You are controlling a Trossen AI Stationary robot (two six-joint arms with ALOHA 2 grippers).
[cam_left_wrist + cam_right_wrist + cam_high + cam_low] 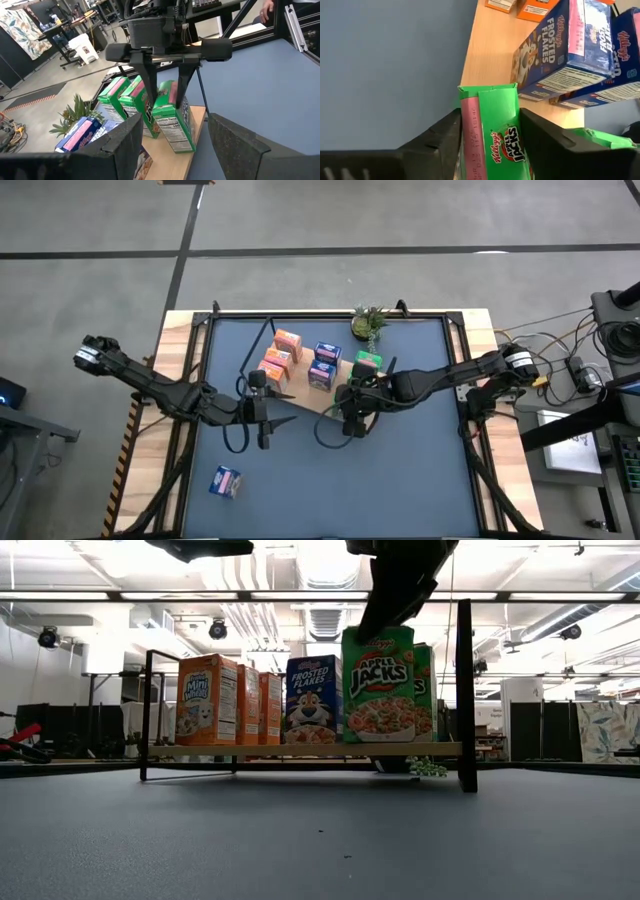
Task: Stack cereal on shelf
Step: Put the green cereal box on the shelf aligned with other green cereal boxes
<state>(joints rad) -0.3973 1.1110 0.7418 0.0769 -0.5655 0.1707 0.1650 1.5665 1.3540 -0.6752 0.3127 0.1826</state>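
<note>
Right gripper (165, 90) has its fingers straddling the front green cereal box (172, 120) standing on the shelf (487, 45), closing in on its sides. Left gripper (262, 415) hangs open, holding nothing.

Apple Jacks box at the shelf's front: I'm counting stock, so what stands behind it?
Behind the Apple Jacks box, another green box peeks out. The left wrist view shows three green boxes in a row; the front box hides only part of the middle one.

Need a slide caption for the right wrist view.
Right gripper fingers straddle a green cereal box on the wooden shelf, beside blue boxes.
</note>
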